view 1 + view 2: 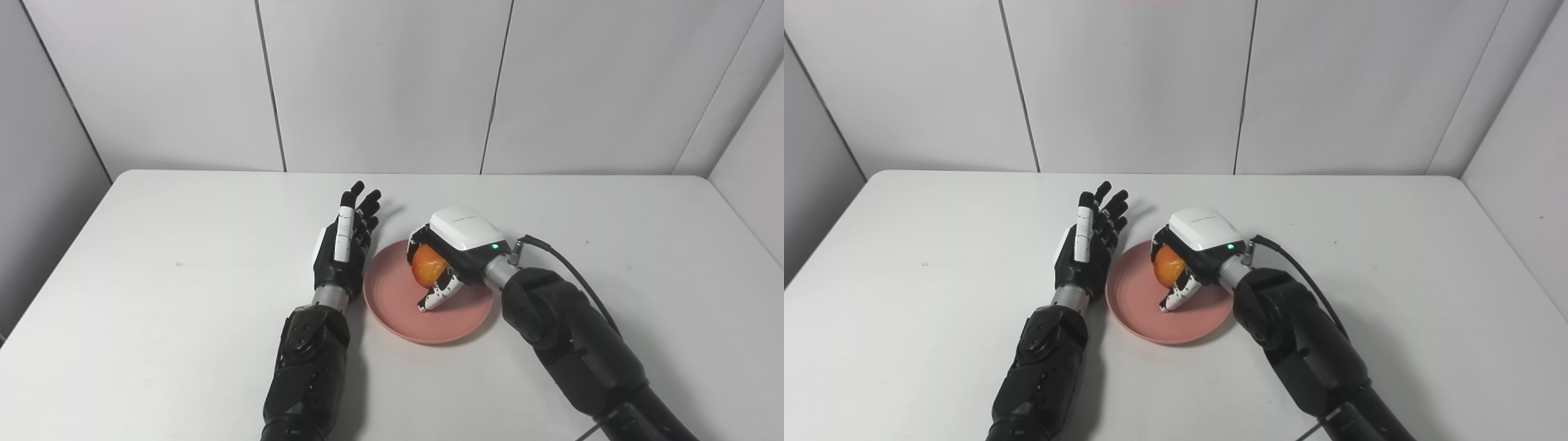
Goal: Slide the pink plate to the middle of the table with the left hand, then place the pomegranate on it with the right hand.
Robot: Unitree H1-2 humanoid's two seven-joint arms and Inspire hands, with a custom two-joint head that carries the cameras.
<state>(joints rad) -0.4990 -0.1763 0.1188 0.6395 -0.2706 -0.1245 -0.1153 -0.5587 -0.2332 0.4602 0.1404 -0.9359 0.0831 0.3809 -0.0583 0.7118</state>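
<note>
We work at a white table (184,306) that fills most of the view, with pale wall panels (380,86) rising behind its far edge. Our two dark arms come in from the bottom edge, the left arm (306,367) on one side and the right arm (576,349) on the other, a black cable (569,263) looping off the right wrist.

Near the middle of the table lies the pink plate (398,318), flat on the surface, round with a shallow raised rim. Our left hand (346,245) stands on edge just beside the plate's left rim, fingers stretched out, apart and pointing away from us, holding nothing. We cannot tell whether its side touches the rim or only stands close to it.

Our right hand (456,257) sits over the far right part of the plate, its white back turned up, its fingers (438,297) curled around the pomegranate (427,264) and clamped on it. The fruit shows orange-red between fingers and thumb, above the plate's inner floor. One lower fingertip reaches down to the plate's floor; whether the pomegranate itself rests on the plate, we cannot tell.
</note>
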